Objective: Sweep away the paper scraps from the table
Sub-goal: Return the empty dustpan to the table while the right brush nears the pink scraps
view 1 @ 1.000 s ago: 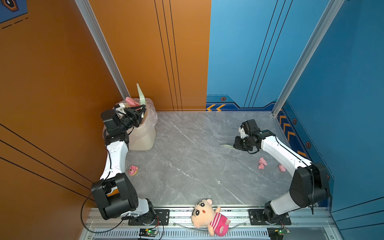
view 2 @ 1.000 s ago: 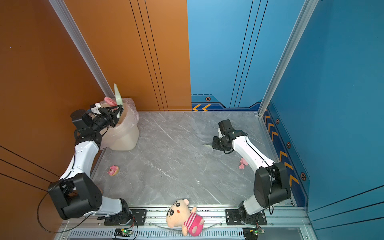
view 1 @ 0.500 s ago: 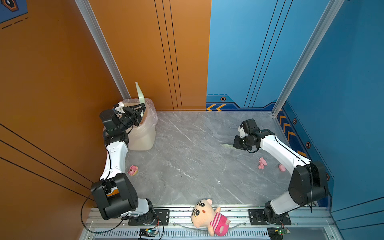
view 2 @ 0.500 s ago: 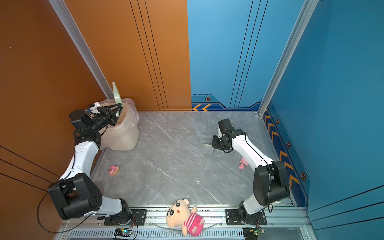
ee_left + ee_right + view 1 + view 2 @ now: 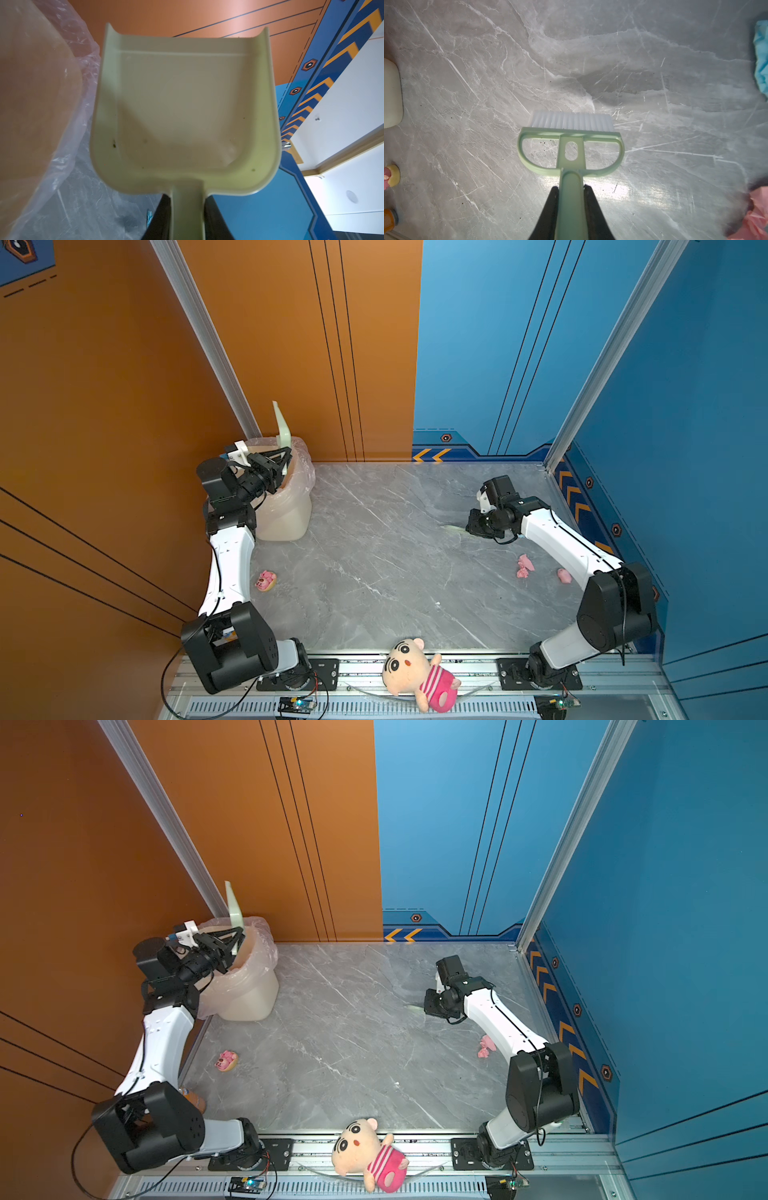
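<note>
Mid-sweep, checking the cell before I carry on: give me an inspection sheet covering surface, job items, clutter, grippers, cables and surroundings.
Surface: table, grey marble, a few dark specks near the brush.
Job's things: pink scraps beside the right arm; light blue scrap at the edge of the right wrist view.
Tools: dustpan empty, raised at the bin; brush low over the table.
Clutter: doll on the front rail; pink toy near the left arm.
Grippers: left gripper shut on the dustpan; right gripper shut on the brush.
Cables: cable loops off the left base.
Surroundings: orange wall, blue wall.
</note>
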Tool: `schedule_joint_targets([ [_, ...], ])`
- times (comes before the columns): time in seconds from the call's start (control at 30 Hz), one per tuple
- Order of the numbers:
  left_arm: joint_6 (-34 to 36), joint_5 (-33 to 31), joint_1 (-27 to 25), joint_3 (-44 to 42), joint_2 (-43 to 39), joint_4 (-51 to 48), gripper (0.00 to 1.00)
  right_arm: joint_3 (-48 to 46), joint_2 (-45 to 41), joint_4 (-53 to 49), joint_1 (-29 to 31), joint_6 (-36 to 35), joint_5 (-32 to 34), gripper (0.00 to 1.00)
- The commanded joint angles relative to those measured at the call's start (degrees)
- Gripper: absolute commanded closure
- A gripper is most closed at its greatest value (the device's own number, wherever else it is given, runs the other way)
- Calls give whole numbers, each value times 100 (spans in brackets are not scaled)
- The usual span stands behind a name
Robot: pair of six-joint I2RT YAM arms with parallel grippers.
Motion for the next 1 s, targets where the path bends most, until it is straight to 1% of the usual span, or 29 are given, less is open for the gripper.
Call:
schedule_joint_targets([
  [0.0,1593,-568,-210,419,-406,-1354,82,230,-23,-305,26,-139,231,100],
  [0.1,2452,-1293,-562,564,-683,-2022,82,374,-24,-441,8,-202,348,100],
  [0.13,2661,-1533,-732,569,-760,-2285,82,455,-16,-509,1,-234,397,100],
  [0.27,3569,-2432,-1525,580,-979,-2742,82,813,-23,-912,-53,-334,804,100],
  [0.43,3793,-2688,-2387,302,-866,-2681,82,1072,-140,-1448,-188,-479,1137,100],
  [0.5,3975,-3035,-2861,162,-805,-2681,82,1089,-252,-1663,-297,-528,1263,100],
  [0.63,4287,-3656,-3611,-34,-640,-2705,82,946,-648,-1998,-529,-598,1536,100],
  [0.73,4560,-4187,-4128,-85,-448,-2788,82,705,-1030,-2245,-866,-550,1716,100],
  [0.8,4729,-4419,-4402,-73,-277,-2848,83,523,-1287,-2391,-1132,-564,1784,100],
  [0.97,5172,-5009,-5082,-55,268,-3072,83,93,-1948,-2750,-2047,-461,1798,100],
])
